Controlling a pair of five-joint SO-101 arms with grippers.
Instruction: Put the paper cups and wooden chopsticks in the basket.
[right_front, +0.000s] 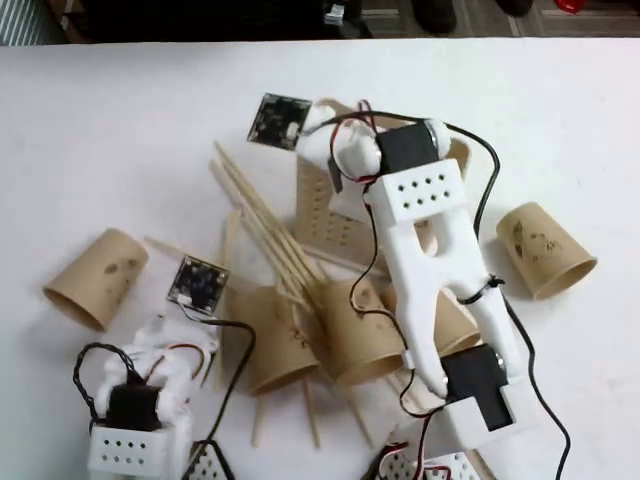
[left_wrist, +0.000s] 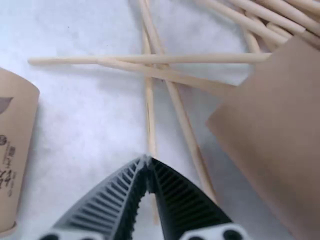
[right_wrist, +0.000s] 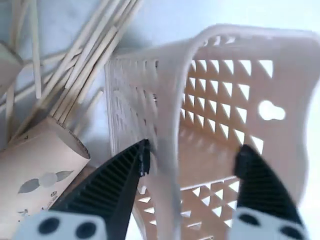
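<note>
Five paper cups (right_front: 95, 278), as best I can count from above, lie on their sides across the white surface (right_front: 120, 120). Three are bunched in the middle among scattered wooden chopsticks (right_front: 262, 215). The basket (right_front: 315, 215) sits just behind that bunch, under my right arm (right_front: 430, 250).

At my left wrist, my left claw (left_wrist: 148, 161) is pressed together over a chopstick (left_wrist: 149, 110) lying flat, with a cup (left_wrist: 270, 135) just beside it.

At my right wrist, my right claw (right_wrist: 195, 152) is spread astride the basket's side wall, which stands between its jaws.
</note>
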